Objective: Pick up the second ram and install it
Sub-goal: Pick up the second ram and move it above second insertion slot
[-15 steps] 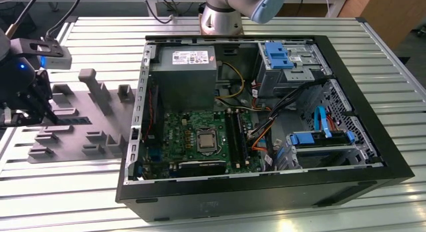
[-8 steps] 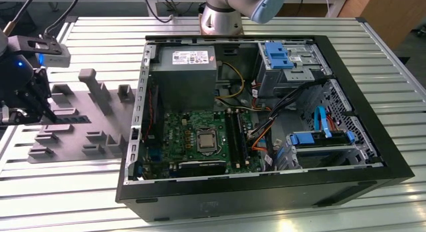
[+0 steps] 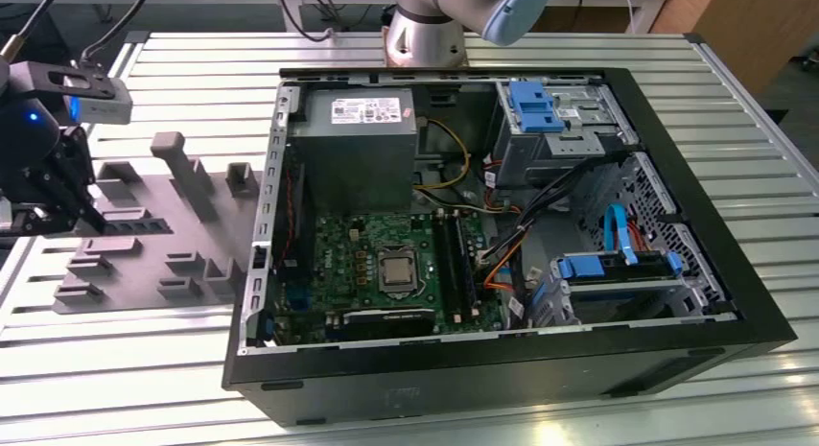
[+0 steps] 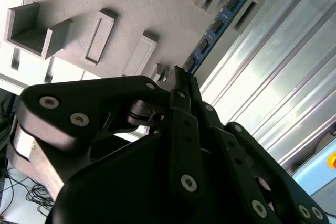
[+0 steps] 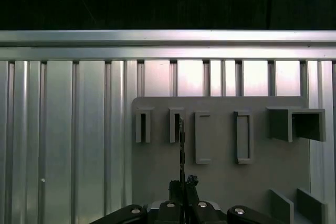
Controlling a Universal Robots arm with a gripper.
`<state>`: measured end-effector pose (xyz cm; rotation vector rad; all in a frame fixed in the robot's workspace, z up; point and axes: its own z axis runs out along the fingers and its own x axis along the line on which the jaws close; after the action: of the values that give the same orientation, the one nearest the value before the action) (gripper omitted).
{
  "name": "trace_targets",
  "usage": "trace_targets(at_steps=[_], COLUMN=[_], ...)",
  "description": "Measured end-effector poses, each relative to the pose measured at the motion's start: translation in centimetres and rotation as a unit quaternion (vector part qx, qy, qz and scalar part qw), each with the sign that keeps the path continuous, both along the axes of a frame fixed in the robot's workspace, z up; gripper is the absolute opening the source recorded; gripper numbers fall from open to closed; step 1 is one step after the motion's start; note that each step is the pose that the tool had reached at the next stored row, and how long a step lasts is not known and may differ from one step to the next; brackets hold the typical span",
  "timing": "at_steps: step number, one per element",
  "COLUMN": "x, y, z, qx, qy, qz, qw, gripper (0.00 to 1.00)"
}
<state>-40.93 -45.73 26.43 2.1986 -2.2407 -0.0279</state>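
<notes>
Fingers [image 4: 181,103]: clenched edge-on round the near end of the second ram [image 4: 215,24]. The grip reads as made; the stick is now clear of its holder.

Table [image 3: 128,369]: ribbed metal, carries everything.

Computer case [image 3: 512,379]: open, well apart from the gripper [image 5: 183,183], toward the exterior view's right.

Holder plate [image 3: 141,273]: grey, with the gripper directly over it.

Ram: runs from the fingertips into free air above the plate. It shows as a thin line in the first wrist view.

Judgement on the step: carry the stick to the computer case, with no twist or side load, since a thin board will probably flex. Keep the pinch on the board edges, not the chips.

Risk: the hold is at one end only, so the free end may droop. Move slowly.
</notes>
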Motion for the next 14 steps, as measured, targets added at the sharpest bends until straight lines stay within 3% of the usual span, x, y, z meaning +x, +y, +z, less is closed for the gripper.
trace_targets(at_steps=[14], x=[0.00], y=[0.00], z=[1.20], qx=[0.0000], qy=[0.0000], qz=[0.000], qw=[1.0000], gripper=[0.14])
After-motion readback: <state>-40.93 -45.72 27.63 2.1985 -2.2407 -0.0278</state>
